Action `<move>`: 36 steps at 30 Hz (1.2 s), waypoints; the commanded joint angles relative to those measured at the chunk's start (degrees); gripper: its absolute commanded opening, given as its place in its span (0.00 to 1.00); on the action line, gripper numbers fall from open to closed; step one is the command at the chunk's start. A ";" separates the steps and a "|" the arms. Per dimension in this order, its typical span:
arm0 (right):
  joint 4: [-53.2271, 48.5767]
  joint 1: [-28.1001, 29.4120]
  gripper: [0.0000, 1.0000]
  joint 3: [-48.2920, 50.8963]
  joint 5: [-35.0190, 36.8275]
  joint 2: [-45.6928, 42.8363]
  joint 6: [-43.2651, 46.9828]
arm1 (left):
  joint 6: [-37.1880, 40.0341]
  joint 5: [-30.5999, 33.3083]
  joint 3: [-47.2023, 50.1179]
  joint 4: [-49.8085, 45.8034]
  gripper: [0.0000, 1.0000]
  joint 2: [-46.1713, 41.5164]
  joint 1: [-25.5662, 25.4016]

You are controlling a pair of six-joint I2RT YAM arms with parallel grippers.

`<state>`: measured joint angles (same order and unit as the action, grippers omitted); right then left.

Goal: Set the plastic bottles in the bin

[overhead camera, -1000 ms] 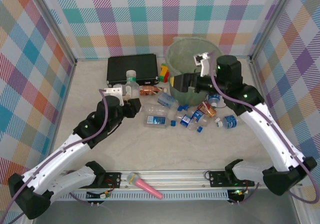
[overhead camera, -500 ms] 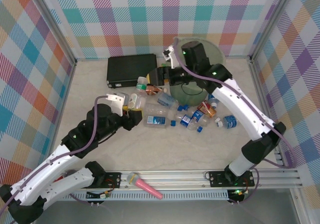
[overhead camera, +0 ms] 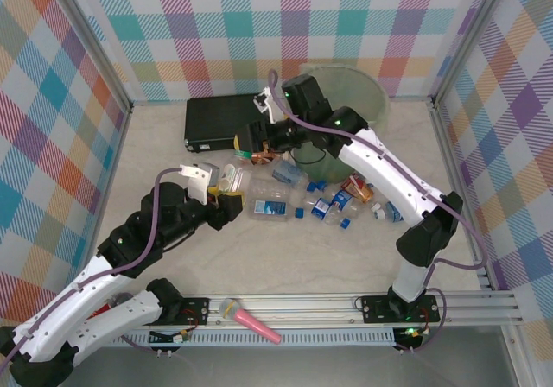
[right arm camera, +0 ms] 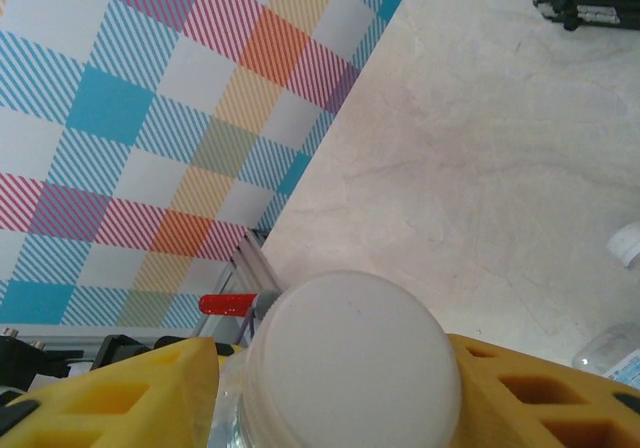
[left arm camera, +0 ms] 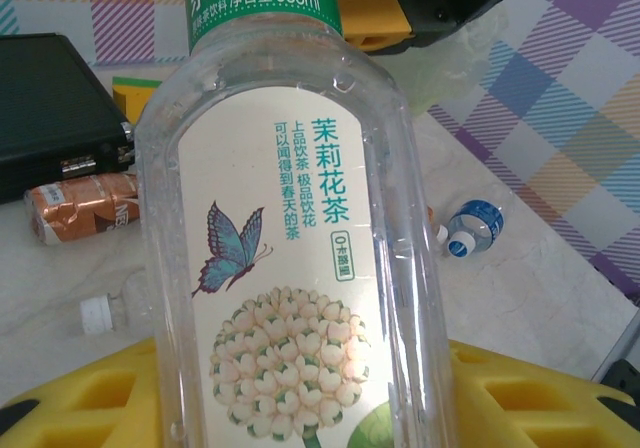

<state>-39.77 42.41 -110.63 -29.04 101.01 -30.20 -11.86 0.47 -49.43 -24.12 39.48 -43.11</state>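
A clear bottle (left arm camera: 290, 268) with a green neck band and a butterfly-and-flower label is held strongly tilted in my left gripper (left arm camera: 310, 413), whose yellow fingers (left arm camera: 545, 398) press its sides; in the top view the bottle (overhead camera: 237, 169) rises from that gripper (overhead camera: 226, 199). My right gripper (overhead camera: 256, 142) sits over the bottle's top, and its yellow fingers (right arm camera: 545, 393) are closing on either side of the white cap (right arm camera: 350, 358). Several small crushed bottles (overhead camera: 270, 206) lie in the middle of the table. The pale-green bin (overhead camera: 373, 93) stands at the back right.
A flat black case (overhead camera: 216, 117) lies at the back left, a copper-labelled bottle (left arm camera: 80, 206) in front of it. A pink stick (overhead camera: 251, 320) rests by the front rail. A red stick (right arm camera: 228, 303) lies near the left rail. Checked walls enclose the table.
My right arm swung left from the bin to the top of the held bottle and its jaws narrowed around the cap. My left gripper kept its grip and lifted the bottle slightly.
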 commanded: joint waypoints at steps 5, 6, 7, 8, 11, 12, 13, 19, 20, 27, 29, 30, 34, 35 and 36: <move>-1.08 0.34 0.43 -1.16 -2.98 -0.96 -0.18 | 1.19 -0.47 -1.73 -0.58 0.50 -0.57 -0.57; -0.76 0.36 0.38 -0.97 -2.82 -1.33 -0.13 | 1.10 -0.39 -1.76 -0.48 0.50 -0.41 -0.55; -0.45 0.35 0.34 -0.89 -2.51 -1.75 -0.16 | 0.92 -0.15 -1.83 -0.57 0.51 -0.20 -0.57; -0.29 0.35 0.34 -0.90 -2.15 -2.07 -0.25 | 0.87 0.04 -1.89 -0.56 0.52 -0.20 -0.58; 0.22 0.29 0.25 -0.84 0.16 -3.32 0.02 | 0.56 0.47 -2.06 -0.70 0.70 -0.26 -0.57; -0.07 0.25 0.26 -0.98 1.40 -3.70 0.36 | 0.44 0.64 -2.27 -0.88 0.77 -0.37 -0.59; -0.21 0.17 0.30 -1.23 2.99 -4.17 0.96 | 0.32 0.79 -2.34 -0.94 0.84 -0.53 -0.56; -2.17 -2.28 0.30 -2.34 12.70 -7.86 3.92 | -1.87 4.05 -2.12 -1.18 1.00 -3.63 -0.56; -2.45 -3.15 0.30 -2.32 13.95 -8.48 4.15 | -2.27 4.36 -2.07 -1.26 1.00 -4.11 -0.57; -3.78 -7.67 0.29 -1.16 32.33 -14.55 11.51 | -3.91 7.50 -1.31 -3.37 1.00 -7.06 -0.56; -2.17 -7.88 0.27 0.47 39.22 -16.64 14.89 | -4.12 7.65 -1.02 -3.74 1.00 -7.61 -0.60; -0.97 -8.00 0.28 1.51 43.05 -17.80 16.85 | -4.23 7.46 -0.75 -3.75 1.00 -7.83 -0.54; 4.16 -8.22 0.29 5.04 53.43 -20.67 23.06 | -4.95 6.93 -0.41 -3.80 1.00 -8.20 -0.53; 5.97 -8.31 0.30 6.22 55.12 -21.23 24.91 | -5.10 6.79 -0.41 -3.82 1.00 -8.28 -0.53; 7.56 -8.39 0.30 7.09 57.16 -21.45 26.55 | -5.28 6.56 -0.44 -3.71 1.00 -8.37 -0.58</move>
<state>-38.61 34.09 -105.73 17.06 80.29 -11.29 -15.90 6.98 -49.87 -27.14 32.05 -43.11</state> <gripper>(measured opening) 0.396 0.996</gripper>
